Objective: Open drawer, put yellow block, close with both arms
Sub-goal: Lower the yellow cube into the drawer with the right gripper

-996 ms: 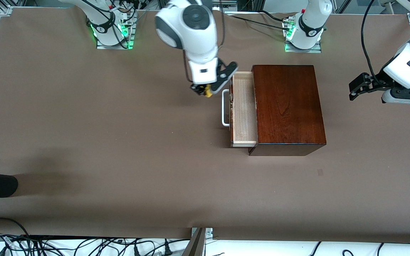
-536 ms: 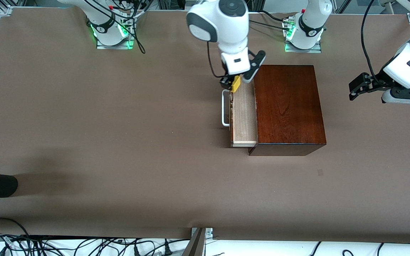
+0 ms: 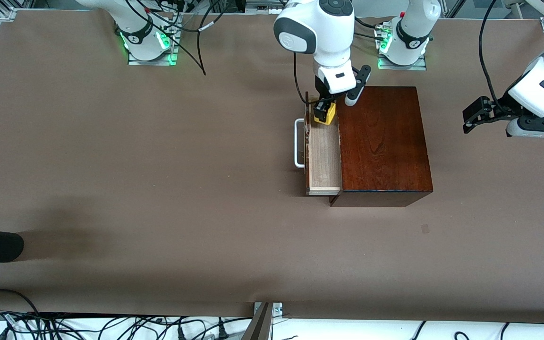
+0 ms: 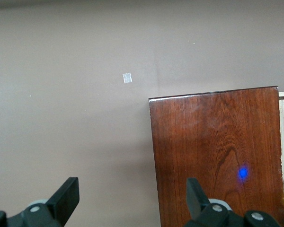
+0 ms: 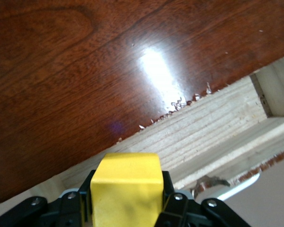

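Right gripper [image 3: 325, 113] pinches the yellow block [image 3: 327, 114] over the open drawer [image 3: 325, 156], at its end farther from the camera, ready to drop it in. Left gripper [image 3: 474, 116], spread open, waits beside the box [image 3: 381, 141].

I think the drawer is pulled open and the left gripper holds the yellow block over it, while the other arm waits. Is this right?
One thing is wrong: the right gripper, not the left, is shut on the yellow block over the open drawer, as the front view shows. The left gripper waits open over the table at the left arm's end.
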